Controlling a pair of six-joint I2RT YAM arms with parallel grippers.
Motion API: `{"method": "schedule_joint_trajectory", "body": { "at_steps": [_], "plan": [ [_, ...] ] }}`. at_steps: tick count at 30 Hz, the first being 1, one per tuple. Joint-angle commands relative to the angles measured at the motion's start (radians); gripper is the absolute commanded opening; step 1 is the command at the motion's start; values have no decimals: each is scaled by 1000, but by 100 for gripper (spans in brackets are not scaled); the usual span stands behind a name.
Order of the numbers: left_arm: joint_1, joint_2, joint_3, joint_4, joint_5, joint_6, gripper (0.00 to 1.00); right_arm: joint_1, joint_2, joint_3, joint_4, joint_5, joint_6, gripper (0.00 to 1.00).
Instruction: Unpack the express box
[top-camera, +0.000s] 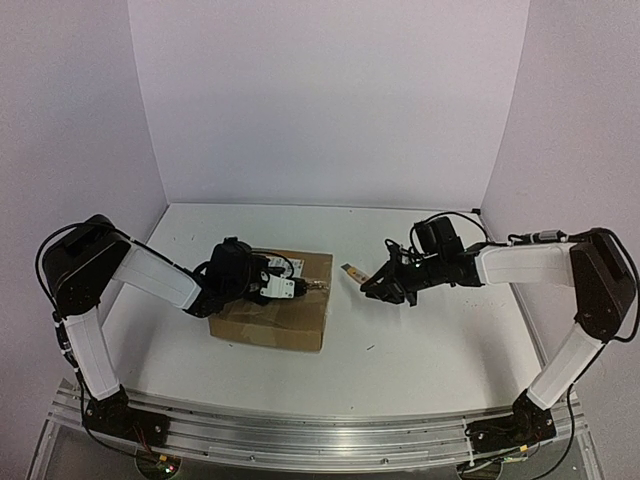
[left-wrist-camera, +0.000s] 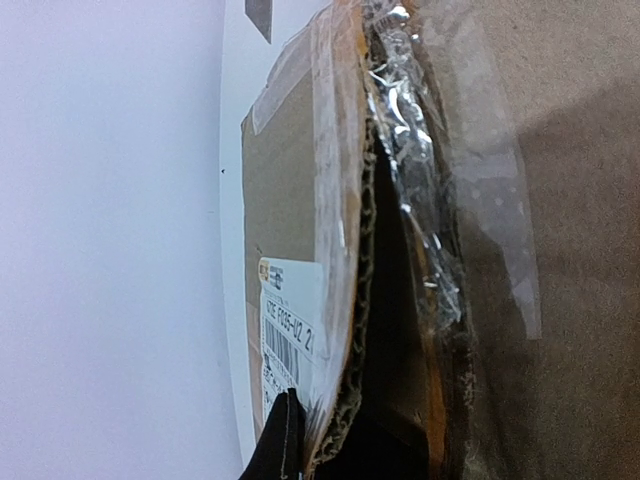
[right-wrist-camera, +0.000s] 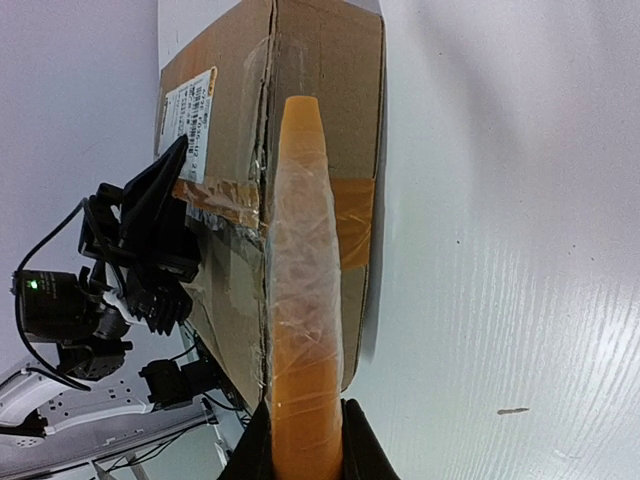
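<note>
The express box (top-camera: 285, 322), brown cardboard with a white label (left-wrist-camera: 290, 320), lies left of centre. My left gripper (top-camera: 308, 287) sits on the box top, shut on the edge of a top flap (left-wrist-camera: 345, 300). One finger (left-wrist-camera: 283, 440) presses the label side and the other is inside the dark gap. The seam tape (left-wrist-camera: 410, 150) is torn open. My right gripper (top-camera: 374, 285) is right of the box, shut on the orange utility knife (right-wrist-camera: 302, 260). The knife tip (top-camera: 351, 270) points at the box (right-wrist-camera: 325, 60) and is a short way off it.
The left arm's gripper (right-wrist-camera: 140, 250) shows over the box top in the right wrist view. A small dark speck (top-camera: 370, 347) lies on the white table. White walls close in at the back and sides. An aluminium rail (top-camera: 300, 432) runs along the near edge.
</note>
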Motion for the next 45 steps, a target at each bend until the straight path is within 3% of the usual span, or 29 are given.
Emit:
{"method": "schedule_joint_trajectory", "body": {
  "at_steps": [1, 13, 26, 45],
  "plan": [
    [1, -13, -59, 50, 45, 5, 0, 3, -14, -29, 188, -45, 99, 0],
    [1, -1, -69, 42, 82, -8, 0, 25, 96, -6, 318, -74, 146, 0],
    [2, -3, -72, 32, 96, -5, 0, 25, 34, -84, 318, 59, 173, 0],
    [2, 6, -61, 38, 103, -2, 0, 32, 100, -43, 381, -57, 198, 0]
  ]
}}
